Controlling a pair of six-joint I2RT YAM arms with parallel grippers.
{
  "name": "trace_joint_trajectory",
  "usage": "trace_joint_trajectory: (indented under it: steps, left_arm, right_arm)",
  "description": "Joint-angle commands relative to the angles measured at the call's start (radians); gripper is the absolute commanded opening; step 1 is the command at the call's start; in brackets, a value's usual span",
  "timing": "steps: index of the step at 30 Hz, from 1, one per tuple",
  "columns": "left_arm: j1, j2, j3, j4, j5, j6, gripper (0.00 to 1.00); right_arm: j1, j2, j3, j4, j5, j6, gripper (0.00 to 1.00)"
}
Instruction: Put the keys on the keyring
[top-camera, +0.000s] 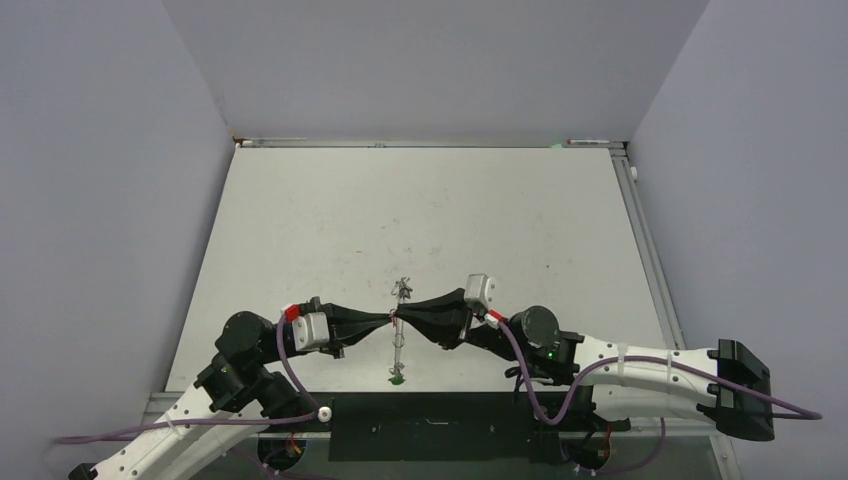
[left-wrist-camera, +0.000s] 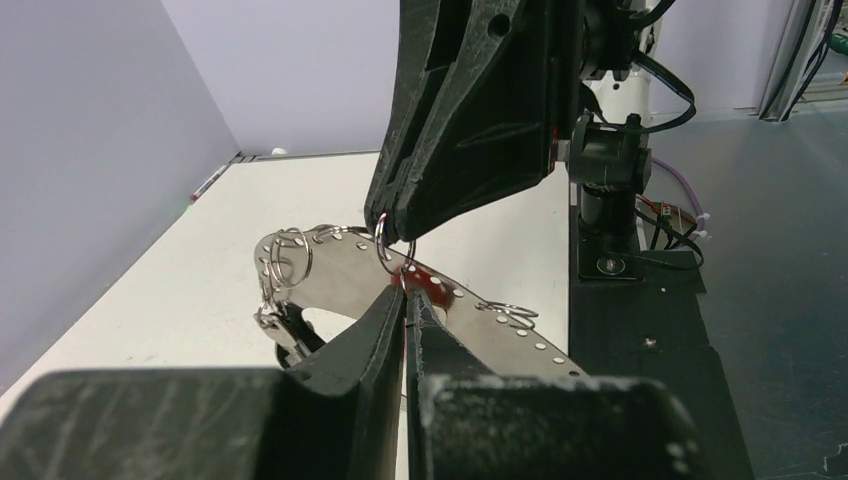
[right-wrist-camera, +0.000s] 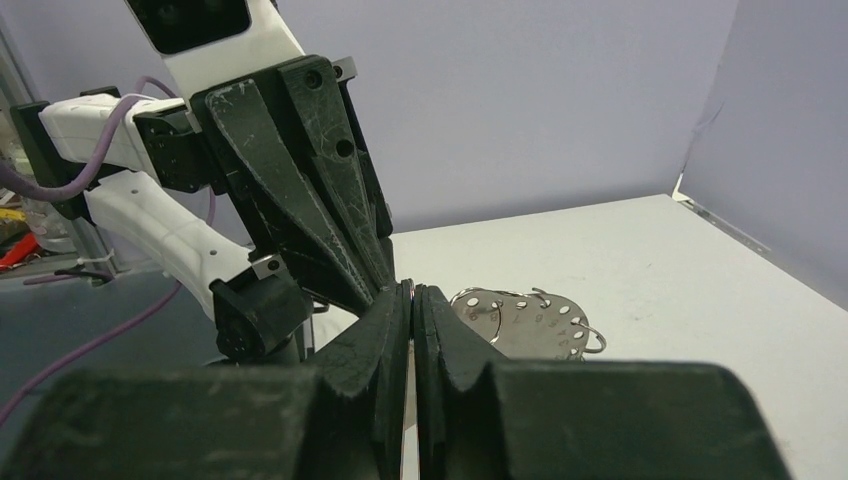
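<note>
Left hand (top-camera: 391, 318) is high over the near part of the surface (top-camera: 420, 210), its fingers (left-wrist-camera: 370, 330) pressed together. A red tag (left-wrist-camera: 425, 281) sits right at their tips; whether it is clamped cannot be told.

Centre: the keyring (left-wrist-camera: 330, 268), a silvery perforated band carrying small rings, runs far to near across the line of the two hands. A green tag (top-camera: 396, 378) is at its near end.

Right hand (top-camera: 400, 318) meets the left tip to tip. Its fingers (right-wrist-camera: 445, 345) are pressed together, pinching a small wire ring (left-wrist-camera: 386, 246) that reaches down to the left fingertips.
</note>
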Motion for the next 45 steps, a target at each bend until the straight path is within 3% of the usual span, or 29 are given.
trace_joint_trajectory:
  steps: [1,6,13,20,29,36,39,45]
  left_arm:
    - [0.003,-0.006,0.012,0.017,-0.009,0.012,0.0]
    - [0.003,-0.007,0.013,0.015,-0.01,0.013,0.0]
    - [0.003,0.0,0.013,0.014,-0.003,0.013,0.0]
    - [0.001,0.015,0.015,0.01,0.006,0.009,0.0]
    - [0.003,-0.01,0.016,-0.005,-0.064,0.024,0.0]
    - [0.003,-0.046,0.021,-0.029,-0.197,0.051,0.53]
    - [0.003,-0.074,0.013,-0.03,-0.261,0.062,0.61]
    - [0.002,-0.074,0.015,-0.04,-0.303,0.072,0.61]
  right_arm:
    - [-0.002,0.004,0.091,-0.035,-0.018,0.019,0.05]
    - [-0.003,0.0,0.1,-0.07,-0.008,0.014,0.05]
    - [-0.004,-0.052,0.089,-0.099,0.121,0.016,0.05]
    - [-0.004,-0.042,0.089,-0.04,0.113,0.028,0.05]
    - [-0.002,-0.025,0.131,-0.147,0.113,0.027,0.05]
    - [-0.002,-0.06,0.162,-0.278,0.23,0.031,0.05]
    - [-0.003,-0.073,0.178,-0.347,0.278,0.022,0.05]
    - [-0.002,-0.077,0.22,-0.471,0.371,0.025,0.05]
